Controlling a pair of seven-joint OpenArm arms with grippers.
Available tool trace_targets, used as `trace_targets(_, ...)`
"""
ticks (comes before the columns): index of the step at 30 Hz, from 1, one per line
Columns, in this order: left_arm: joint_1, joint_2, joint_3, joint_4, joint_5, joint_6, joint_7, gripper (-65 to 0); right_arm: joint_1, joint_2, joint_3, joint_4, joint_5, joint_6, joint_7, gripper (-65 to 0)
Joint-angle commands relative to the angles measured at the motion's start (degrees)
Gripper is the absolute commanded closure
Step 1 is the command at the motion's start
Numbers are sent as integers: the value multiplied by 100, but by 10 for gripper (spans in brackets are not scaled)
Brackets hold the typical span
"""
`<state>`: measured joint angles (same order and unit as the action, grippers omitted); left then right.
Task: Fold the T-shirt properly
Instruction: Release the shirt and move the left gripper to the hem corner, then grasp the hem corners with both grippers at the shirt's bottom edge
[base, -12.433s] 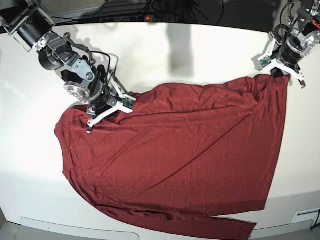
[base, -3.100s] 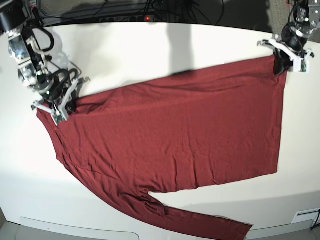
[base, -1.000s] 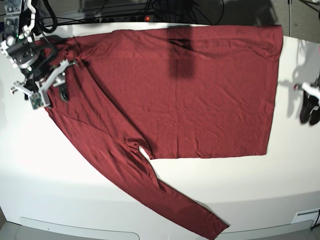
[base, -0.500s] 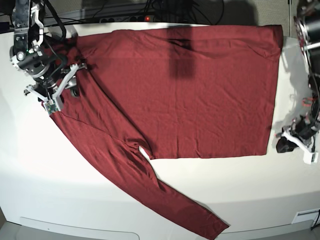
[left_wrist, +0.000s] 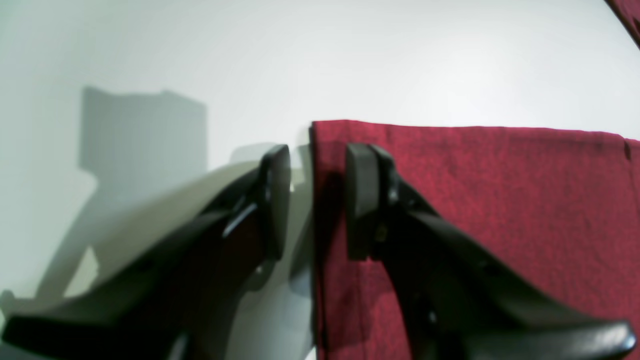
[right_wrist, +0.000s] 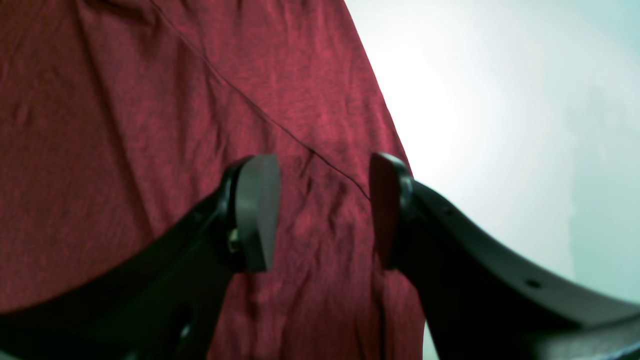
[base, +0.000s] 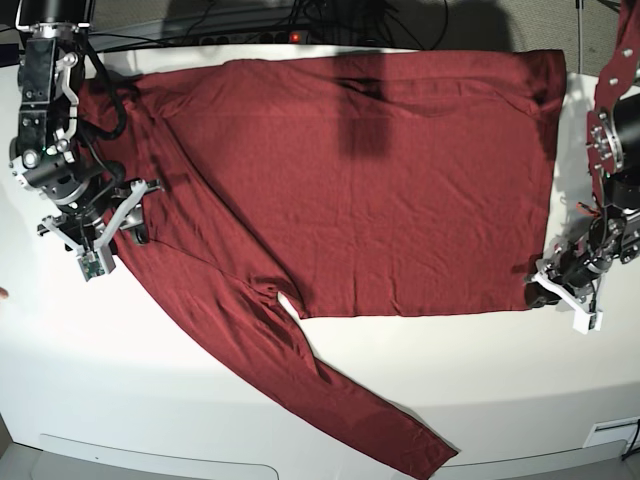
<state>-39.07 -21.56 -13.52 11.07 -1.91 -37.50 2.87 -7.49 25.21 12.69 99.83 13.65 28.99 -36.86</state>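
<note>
A long sleeve (base: 345, 405) of the T-shirt (base: 340, 180) is trailing toward the near edge of the white surface (base: 180, 400). Farther back, the left claw (left_wrist: 312, 200) is standing spread astride the shirt's lower hem corner, one finger (left_wrist: 362, 200) over fabric, one over bare surface. The right claw (right_wrist: 322, 210) is hovering spread above the shoulder seam. The body is lying flat, reaching the far edge.
</note>
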Motion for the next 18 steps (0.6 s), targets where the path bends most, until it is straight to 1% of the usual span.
trace_targets(1, -173, -83, -20, 52, 13, 94, -146, -183, 101, 81, 33, 85, 48, -15, 125, -295)
trace_targets(3, -157, -83, -20, 52, 203, 256, -168, -183, 101, 81, 33, 85, 48, -17, 125, -295)
trace_targets(7, -90, -35, -20, 52, 299, 247, -94, -183, 111, 83, 33, 85, 48, -17, 129, -295)
trace_targets(8, -48, -2, -20, 52, 299, 214, -52, -183, 114, 83, 33, 85, 46, -17, 131, -295)
trace_targets(12, 98, 142, -20, 52, 299, -250, 81, -183, 186, 83, 33, 85, 46, -17, 140, -295)
trace_targets(16, 83, 186, -20, 52, 299, -250, 330, -183, 354, 83, 33, 85, 48, -17, 138, -295)
trace_targets(18, 85, 188, -20, 52, 297, -250, 356, -183, 435, 83, 33, 85, 50, -17, 136, -295)
